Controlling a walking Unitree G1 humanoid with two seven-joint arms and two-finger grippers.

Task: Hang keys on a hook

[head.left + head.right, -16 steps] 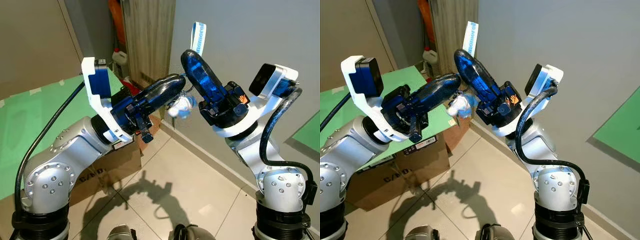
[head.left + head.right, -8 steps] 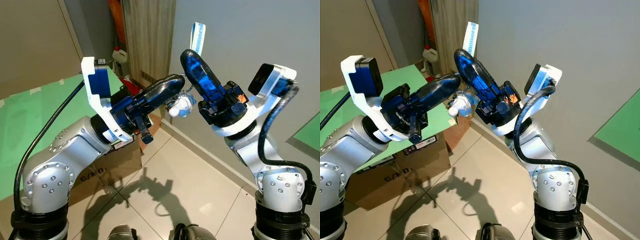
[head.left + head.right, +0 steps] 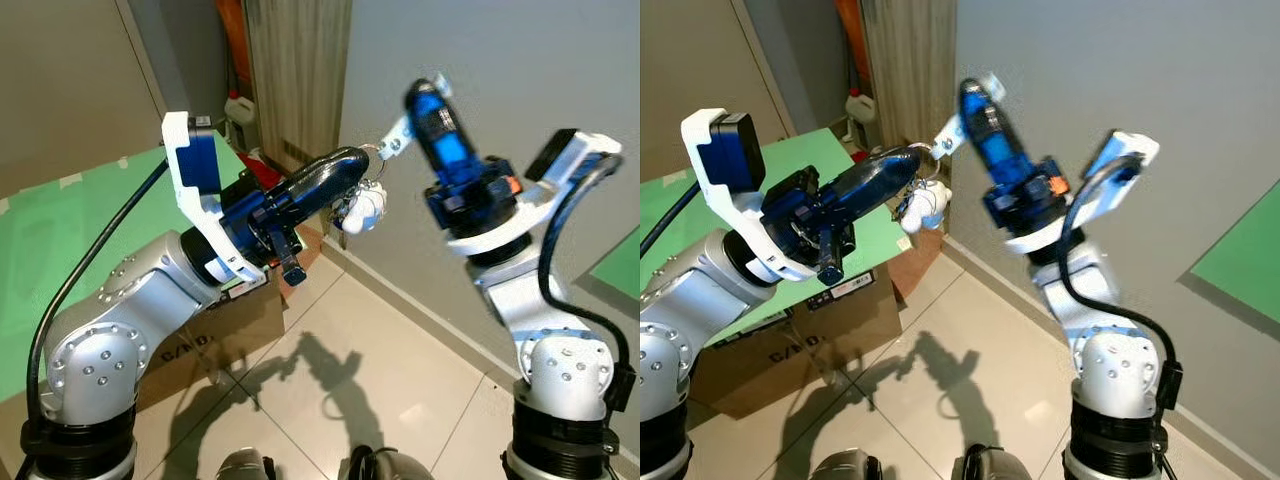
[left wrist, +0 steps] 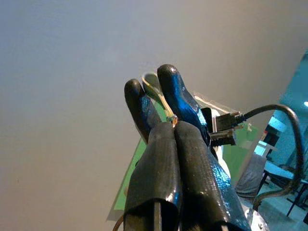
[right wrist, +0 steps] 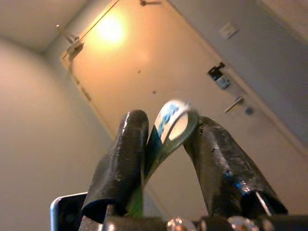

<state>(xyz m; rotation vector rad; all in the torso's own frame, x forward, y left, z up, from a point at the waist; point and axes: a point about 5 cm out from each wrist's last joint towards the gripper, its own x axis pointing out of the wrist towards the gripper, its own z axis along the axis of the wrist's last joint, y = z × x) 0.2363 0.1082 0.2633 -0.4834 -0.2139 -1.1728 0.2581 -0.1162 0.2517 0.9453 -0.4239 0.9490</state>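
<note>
Left eye view has both arms raised in front of a grey wall (image 3: 520, 60). The left gripper (image 3: 345, 165) reaches right and far, its fingers pressed together on the key ring (image 3: 368, 153); a small white and blue charm (image 3: 358, 208) hangs just below the fingertips. From the ring a white and blue strap (image 3: 397, 138) runs up and right to the right gripper (image 3: 428, 95), which points upward and is blurred. In the right wrist view the strap loops between that gripper's two fingers (image 5: 126, 144), lying against one of them, with a gap between the fingertips; the printing on the strap is too blurred to read. In the left wrist view the left fingers (image 4: 180, 103) are clenched with the thin ring sticking out between their tips.

Below the left arm, on the tiled floor (image 3: 400, 370), sits a cardboard box (image 3: 215, 335) with dark letters on its side, partly hidden and not readable in full; a white label (image 3: 852, 287) on it is too small to read. A green sheet (image 3: 60, 230) lies on the left. On the far side are a wood-grain panel (image 3: 300, 70), a white jug (image 3: 238, 108) and something orange (image 3: 233, 40). The right wrist view also shows a door (image 5: 159, 67) with a handle (image 5: 234, 104).
</note>
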